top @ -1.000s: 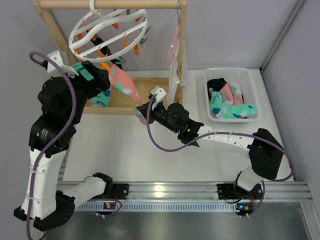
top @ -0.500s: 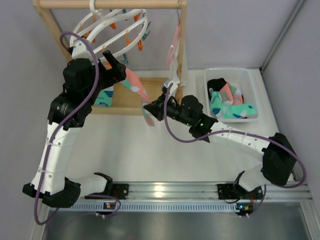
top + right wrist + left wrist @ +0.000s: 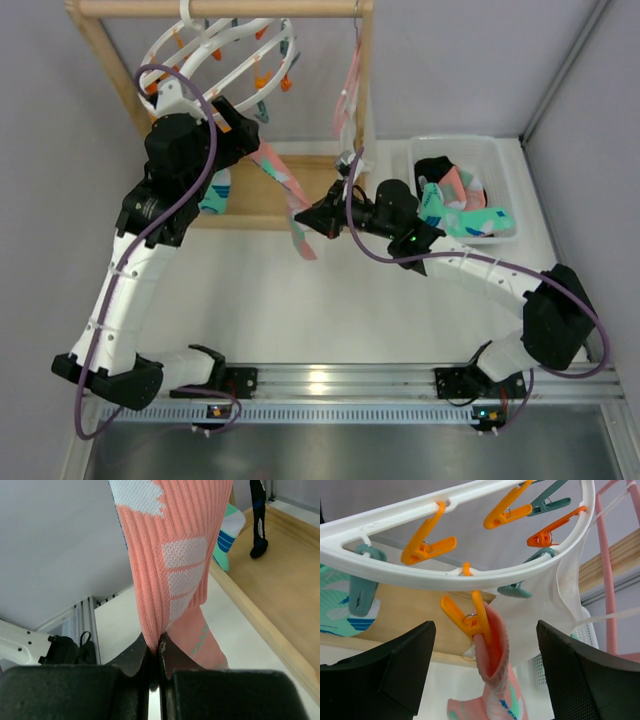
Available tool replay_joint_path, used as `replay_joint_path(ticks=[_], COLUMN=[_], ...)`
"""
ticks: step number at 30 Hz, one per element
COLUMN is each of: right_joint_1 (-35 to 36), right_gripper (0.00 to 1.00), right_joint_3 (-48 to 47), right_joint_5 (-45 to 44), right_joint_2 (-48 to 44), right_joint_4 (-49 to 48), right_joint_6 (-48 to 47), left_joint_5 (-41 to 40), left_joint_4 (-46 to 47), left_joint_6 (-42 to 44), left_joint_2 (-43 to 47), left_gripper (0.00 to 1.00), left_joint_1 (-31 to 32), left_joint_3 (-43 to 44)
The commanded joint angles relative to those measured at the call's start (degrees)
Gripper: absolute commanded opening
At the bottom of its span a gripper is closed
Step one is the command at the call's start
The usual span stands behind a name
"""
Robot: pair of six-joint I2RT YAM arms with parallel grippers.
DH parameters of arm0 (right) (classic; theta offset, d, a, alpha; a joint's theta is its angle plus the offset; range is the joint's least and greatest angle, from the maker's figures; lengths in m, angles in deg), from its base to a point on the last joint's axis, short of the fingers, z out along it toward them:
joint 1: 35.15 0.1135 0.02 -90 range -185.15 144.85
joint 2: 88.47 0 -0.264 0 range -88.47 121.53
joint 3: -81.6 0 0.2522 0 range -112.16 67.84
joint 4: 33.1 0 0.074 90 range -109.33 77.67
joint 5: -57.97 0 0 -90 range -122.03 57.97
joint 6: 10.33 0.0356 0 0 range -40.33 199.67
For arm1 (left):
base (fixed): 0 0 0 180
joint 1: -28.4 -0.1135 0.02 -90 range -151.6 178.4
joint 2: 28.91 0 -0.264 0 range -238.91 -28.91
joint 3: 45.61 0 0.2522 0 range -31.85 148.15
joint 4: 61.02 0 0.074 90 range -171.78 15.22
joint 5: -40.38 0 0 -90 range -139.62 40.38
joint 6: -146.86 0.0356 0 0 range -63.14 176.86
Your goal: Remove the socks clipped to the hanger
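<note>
The right gripper (image 3: 312, 222) had drawn rightward at centre frame, clamped on the salmon-pink sock (image 3: 283, 183). The wide-open left gripper (image 3: 486, 630) flanked its orange clip (image 3: 469, 616), which had not yet released.

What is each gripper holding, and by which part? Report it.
Right gripper pinches the salmon-pink sock by a fold of ribbed fabric toward its lower end. Left gripper is open, holding nothing.

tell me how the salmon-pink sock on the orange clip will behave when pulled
Probably floppy: the salmon-pink ribbed knit sock folds where the right gripper pinches it. Likely stretchy, so it may lengthen before the orange plastic clip lets go.
</note>
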Motion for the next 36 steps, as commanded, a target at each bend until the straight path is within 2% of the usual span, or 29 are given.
replay_joint_path(ticks=[1, 6, 9, 20, 29, 33, 34, 36], right_joint_1=[-0.91, -0.91, -0.91, -0.47, -0.03, 0.14, 0.23, 0.32], right_gripper=[0.0, 0.0, 0.0, 0.0, 0.0, 0.0, 0.0, 0.0], right_joint_3=[-1.12, -0.95, -0.86, -0.86, -0.77, -0.68, -0.77, -0.77], right_joint_5=[4.05, 5.72, 6.42, 7.13, 7.13, 7.21, 7.21, 7.21], right_joint_2=[-1.57, -1.39, -1.39, -0.16, 0.81, 0.55, 0.54, 0.37], right_joint_4=[-2.99, -4.05, -4.75, -5.9, -5.72, -5.9, -5.9, -5.63], right_joint_6=[1.75, 2.37, 2.81, 2.9, 2.54, 2.54, 2.54, 2.28], left_joint_5=[-0.45, -2.99, -5.27, -10.46, -12.22, -12.31, -12.31, -12.31], left_joint_4=[6.74, 10.16, 11.49, 16.59, 17.91, 17.91, 17.91, 18.17], left_joint_6=[-1.76, -2.9, -3.43, -4.13, -3.43, -3.43, -3.61, -3.69], left_joint_2=[-1.5, -0.98, -0.1, 0.52, -0.8, -1.59, -1.68, -1.68], left_gripper=[0.84, 0.77, 0.67, 0.64, 0.59, 0.51, 0.4, 0.32], left_joint_1=[-0.27, -0.27, -0.27, -0.27, -0.27, -0.27, -0.27, -0.27], left_joint_3=[-0.2, -2.22, -3.72, -8.02, -5.04, -4.69, -4.69, -4.69])
